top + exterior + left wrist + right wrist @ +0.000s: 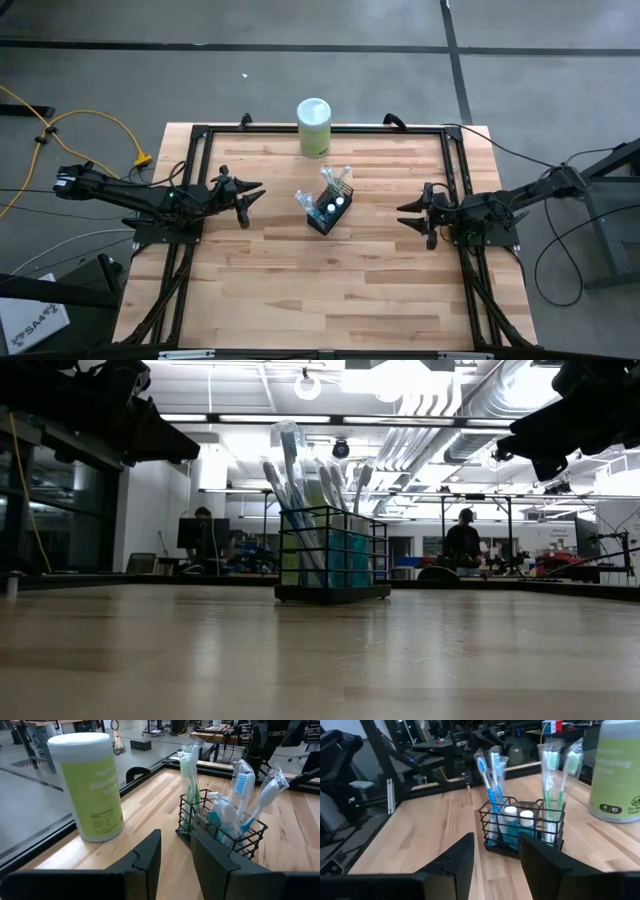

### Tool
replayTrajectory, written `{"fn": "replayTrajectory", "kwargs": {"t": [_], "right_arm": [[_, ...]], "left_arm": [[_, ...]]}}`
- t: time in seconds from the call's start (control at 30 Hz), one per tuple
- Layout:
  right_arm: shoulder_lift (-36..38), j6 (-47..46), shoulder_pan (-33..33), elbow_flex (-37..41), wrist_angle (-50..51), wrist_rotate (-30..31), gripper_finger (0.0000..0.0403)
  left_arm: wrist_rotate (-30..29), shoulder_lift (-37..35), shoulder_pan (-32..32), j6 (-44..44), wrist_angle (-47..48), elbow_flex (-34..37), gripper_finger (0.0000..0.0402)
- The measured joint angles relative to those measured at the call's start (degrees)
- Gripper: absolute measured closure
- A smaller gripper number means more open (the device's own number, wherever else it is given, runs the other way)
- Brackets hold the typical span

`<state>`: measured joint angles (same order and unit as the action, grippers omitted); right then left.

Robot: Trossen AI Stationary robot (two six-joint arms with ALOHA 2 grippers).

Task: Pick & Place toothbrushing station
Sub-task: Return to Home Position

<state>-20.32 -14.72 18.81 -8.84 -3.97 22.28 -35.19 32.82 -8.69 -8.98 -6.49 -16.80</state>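
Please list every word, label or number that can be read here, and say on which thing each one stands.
"disinfe" over "wip", both cut off by the curve: on the canister.
Small print above and below them: too blurred to read.
Marks on the white sheet on the floor: too small to read.
Toothbrushes, tubes, holder: no text visible.

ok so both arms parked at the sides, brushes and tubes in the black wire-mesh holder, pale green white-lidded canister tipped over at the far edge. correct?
No: the pale green white-lidded canister stands upright at the far edge, per the left wrist view. Rest holds: left gripper and right gripper at the sides, toothbrushes and tubes in the black wire-mesh holder.
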Motion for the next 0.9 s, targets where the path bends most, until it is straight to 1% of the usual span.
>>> {"fn": "replayTrajectory", "kwargs": {"t": [0.07, 0.17, 0.4, 0.63, 0.77, 0.9], "right_arm": [[1.8, 0.4, -1.2, 0.6, 0.2, -1.6, 0.0258], [4.5, 1.0, -2.9, 1.4, 0.5, -2.2, 0.0258], [10.5, 1.1, -5.4, 3.5, 2.2, -7.7, 0.0258], [16.5, 0.6, -5.8, 5.2, 4.5, -7.7, 0.0258], [19.9, 0.7, -5.8, 5.3, 8.0, -7.7, 0.0258], [20.0, -0.4, -5.8, 5.2, 9.6, -8.1, 0.0258]], "left_arm": [[0.0, 0.0, 0.0, -0.1, 0.0, 0.0, 0.0299], [0.0, 0.0, 0.0, -0.9, 0.0, 0.0, 0.0299], [0.0, 0.0, -0.7, -0.9, 0.0, 0.0, 0.0299], [0.0, 0.0, -1.6, -1.1, -0.2, 0.0, 0.0299], [0.0, 0.0, -1.8, -1.7, -0.5, 0.0, 0.0299], [0.0, 0.0, -1.8, -1.8, -0.4, 0.0, 0.0299]]}}
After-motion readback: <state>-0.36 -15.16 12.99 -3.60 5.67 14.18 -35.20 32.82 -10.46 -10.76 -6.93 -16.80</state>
